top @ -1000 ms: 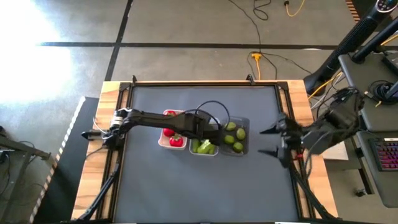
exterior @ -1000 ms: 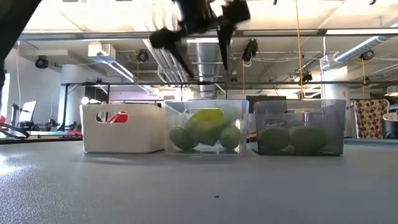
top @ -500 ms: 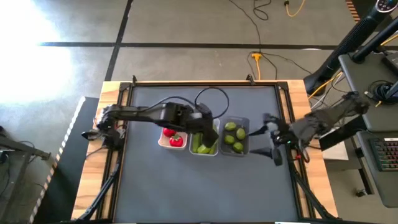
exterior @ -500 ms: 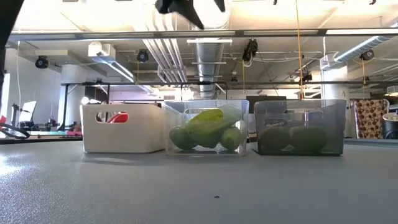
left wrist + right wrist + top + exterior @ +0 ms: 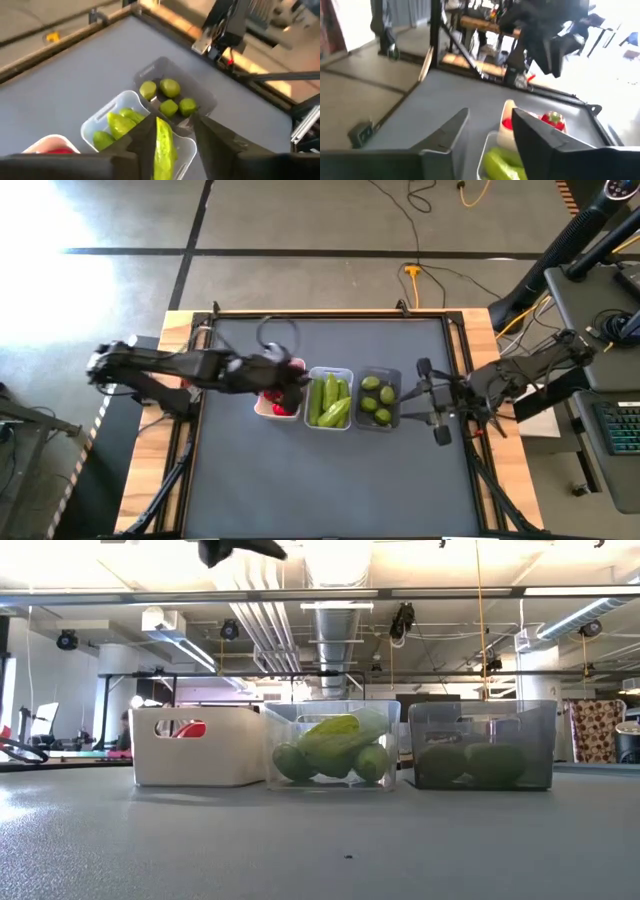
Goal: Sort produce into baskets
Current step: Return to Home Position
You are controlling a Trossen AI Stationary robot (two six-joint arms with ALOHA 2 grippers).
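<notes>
Three baskets stand in a row mid-table. The white basket (image 5: 259, 406) holds red tomatoes (image 5: 281, 408), the clear basket (image 5: 331, 370) holds green cucumbers (image 5: 330, 400), and the dark basket (image 5: 387, 374) holds limes (image 5: 377, 398). My left gripper (image 5: 296, 377) hangs high over the white basket's right end, open, with nothing between its fingers (image 5: 145, 137). The left wrist view shows the cucumbers (image 5: 164, 147) far below in the gap. In the low view only its tip (image 5: 240, 550) shows at the top edge. My right gripper (image 5: 432, 400) stands open just right of the dark basket, empty (image 5: 490, 117).
Bare grey mat (image 5: 330, 480) lies on the near side of the baskets and behind them (image 5: 330, 340). Black rails and wooden edges (image 5: 180, 380) border the table. A tiny speck (image 5: 347, 856) sits on the mat near the front.
My left gripper has risen and drawn back toward the table's left edge, from above the clear basket to above the white one. That has uncovered the cucumbers. My right gripper has edged a little toward the dark basket.
</notes>
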